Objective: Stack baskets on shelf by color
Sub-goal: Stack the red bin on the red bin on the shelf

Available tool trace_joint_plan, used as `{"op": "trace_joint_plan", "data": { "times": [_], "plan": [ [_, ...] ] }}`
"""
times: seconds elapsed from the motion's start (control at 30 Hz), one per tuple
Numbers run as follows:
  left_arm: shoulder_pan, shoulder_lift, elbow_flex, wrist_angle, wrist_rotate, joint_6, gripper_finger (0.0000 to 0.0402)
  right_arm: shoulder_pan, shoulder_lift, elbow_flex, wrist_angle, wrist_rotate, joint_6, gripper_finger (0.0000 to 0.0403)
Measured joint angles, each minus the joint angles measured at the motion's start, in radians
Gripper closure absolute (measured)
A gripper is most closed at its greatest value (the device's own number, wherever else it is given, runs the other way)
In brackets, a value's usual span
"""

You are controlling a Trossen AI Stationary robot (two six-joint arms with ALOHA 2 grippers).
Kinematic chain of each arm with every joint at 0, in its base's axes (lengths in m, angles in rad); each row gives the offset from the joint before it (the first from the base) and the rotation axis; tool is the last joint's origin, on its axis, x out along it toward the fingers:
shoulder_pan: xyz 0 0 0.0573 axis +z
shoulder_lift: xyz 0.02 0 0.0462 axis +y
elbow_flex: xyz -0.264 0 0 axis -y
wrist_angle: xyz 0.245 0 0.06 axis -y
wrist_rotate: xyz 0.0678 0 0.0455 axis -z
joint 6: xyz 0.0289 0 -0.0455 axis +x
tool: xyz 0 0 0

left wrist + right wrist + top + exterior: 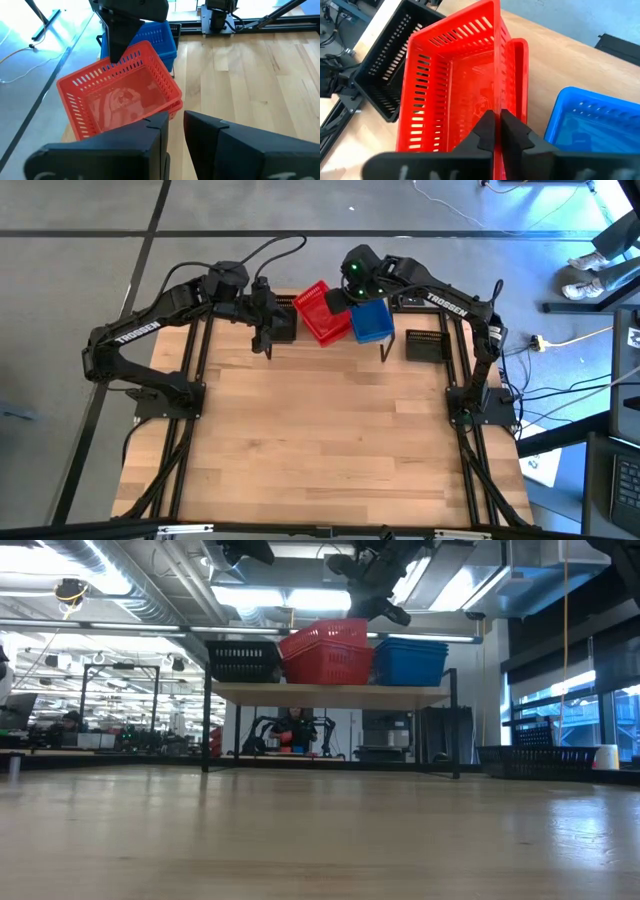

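The shelf (330, 693) stands at the table's far edge. On it, from left to right, are a black basket (243, 660), red baskets (325, 652) and a blue basket (410, 662). The upper red basket (450, 85) lies askew and tilted in a second red basket (521, 55) beneath it. My right gripper (496, 120) is shut on the upper one. Above the black basket (283, 320), my left gripper (176, 125) hovers with a small gap between its fingers and nothing in it. My right gripper pinches the upper red basket's wall (496, 100) on the side toward the blue basket, one finger inside the basket and one outside. The fingers (118, 42) slant down from the far right onto the rim. The basket is tilted, its lower part resting in the red basket beneath.
Another black basket (425, 345) sits on the table right of the shelf. The wooden tabletop (320, 440) stretches toward the near edge. A person's feet (590, 275) show on the floor beyond the table's far right.
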State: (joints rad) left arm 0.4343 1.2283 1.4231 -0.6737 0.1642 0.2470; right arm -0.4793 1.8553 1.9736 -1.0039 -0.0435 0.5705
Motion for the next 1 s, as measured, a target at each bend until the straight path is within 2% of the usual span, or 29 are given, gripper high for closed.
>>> {"op": "trace_joint_plan", "data": {
  "times": [0.4,0.83,0.93,1.0],
  "plan": [
    [0.000,0.000,0.000,0.000,0.000,0.000,0.0349,0.000,0.000,0.000,0.002,-0.008,-0.027,0.0327],
    [0.000,0.000,0.000,0.000,0.000,0.000,0.0349,-0.003,0.000,0.000,0.013,-0.003,-0.035,0.0323],
    [0.000,0.000,0.000,0.000,-0.001,0.000,0.0349,-0.003,-0.002,0.000,0.039,-0.006,-0.085,0.0323],
    [0.000,0.000,0.000,0.000,-0.019,0.001,0.0349,0.000,-0.003,0.009,0.050,-0.048,-0.155,0.0323]
  ]
}}
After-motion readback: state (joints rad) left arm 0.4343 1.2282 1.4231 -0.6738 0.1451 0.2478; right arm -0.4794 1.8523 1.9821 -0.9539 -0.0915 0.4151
